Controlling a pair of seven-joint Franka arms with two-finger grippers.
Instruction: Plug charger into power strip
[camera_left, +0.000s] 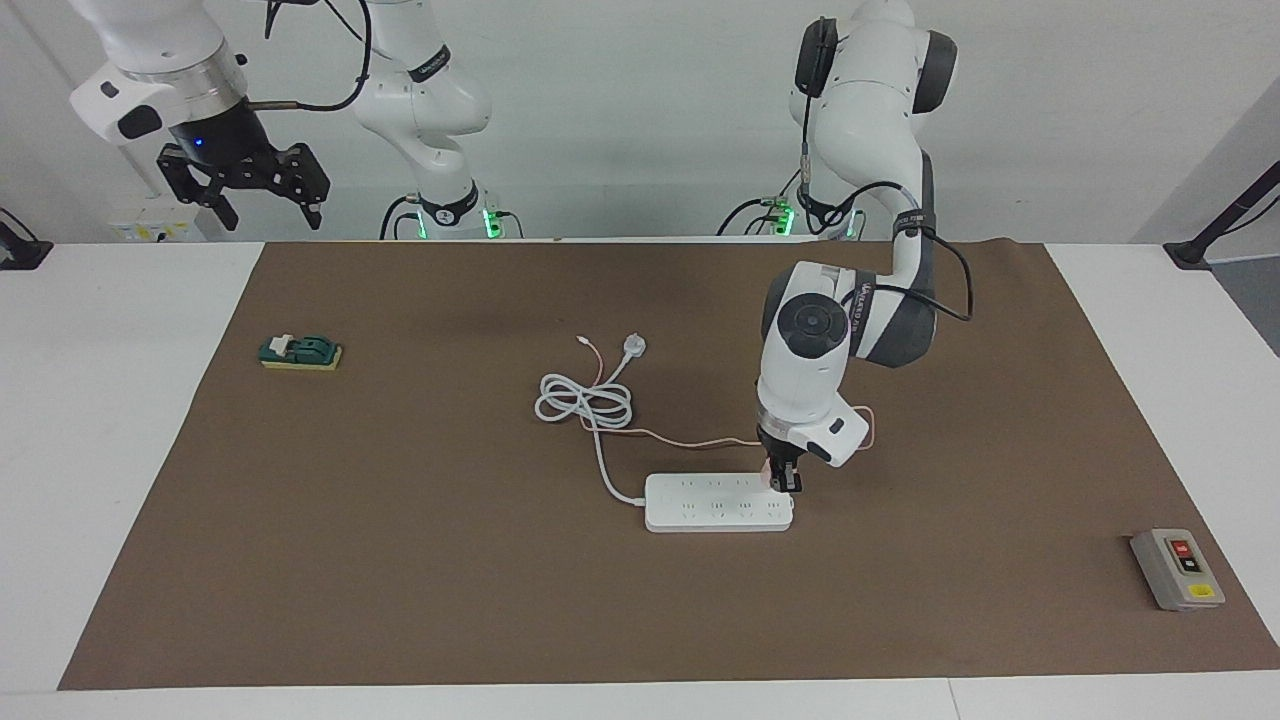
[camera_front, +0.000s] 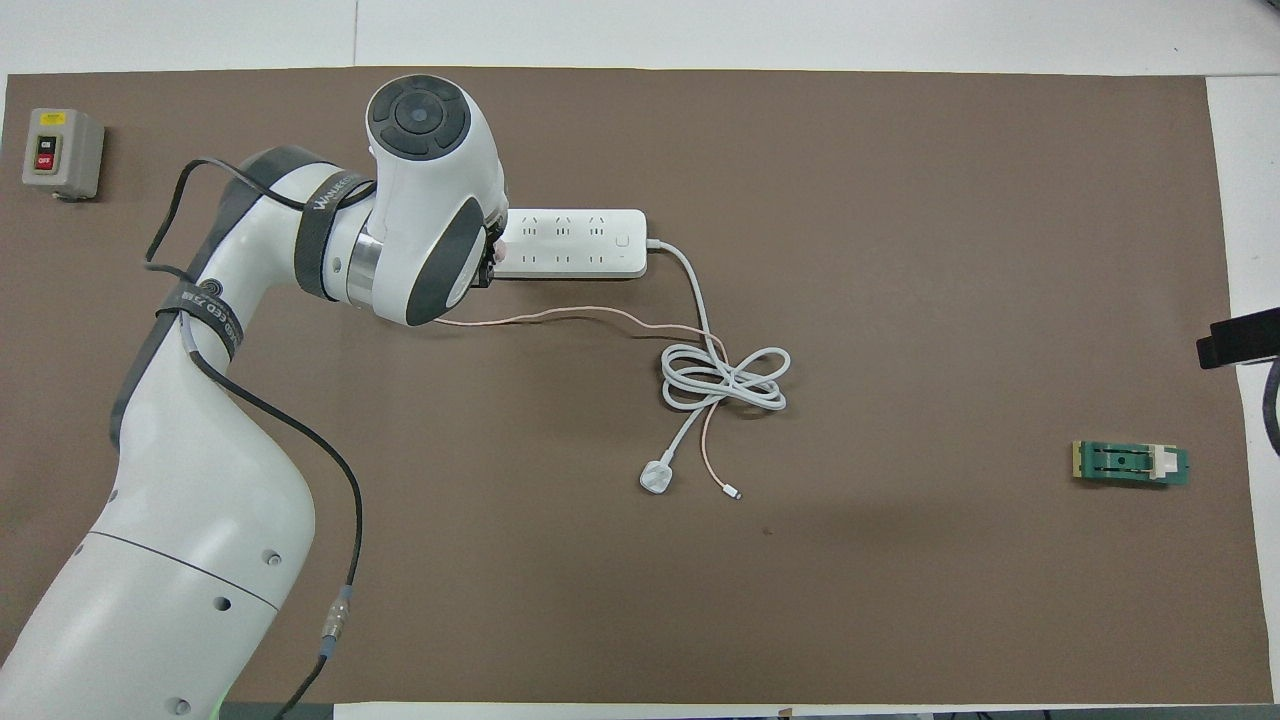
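Observation:
The power strip (camera_left: 718, 502) lies flat mid-mat and also shows in the overhead view (camera_front: 570, 243). My left gripper (camera_left: 782, 477) points straight down at the strip's end toward the left arm's end of the table. It is shut on the pale pink charger (camera_left: 769, 471), which is down at the strip's top, on the socket row nearer to the robots. The prongs are hidden. In the overhead view the arm's wrist covers most of the left gripper (camera_front: 490, 265). The thin pink cable (camera_left: 680, 437) trails toward the robots. My right gripper (camera_left: 270, 210) waits open, raised above the table's edge.
The strip's white cord lies coiled (camera_left: 585, 400), ending in a round white plug (camera_left: 634, 346). A grey box with red and black buttons (camera_left: 1178, 568) sits by the mat's corner at the left arm's end. A green and yellow block (camera_left: 300, 352) lies at the right arm's end.

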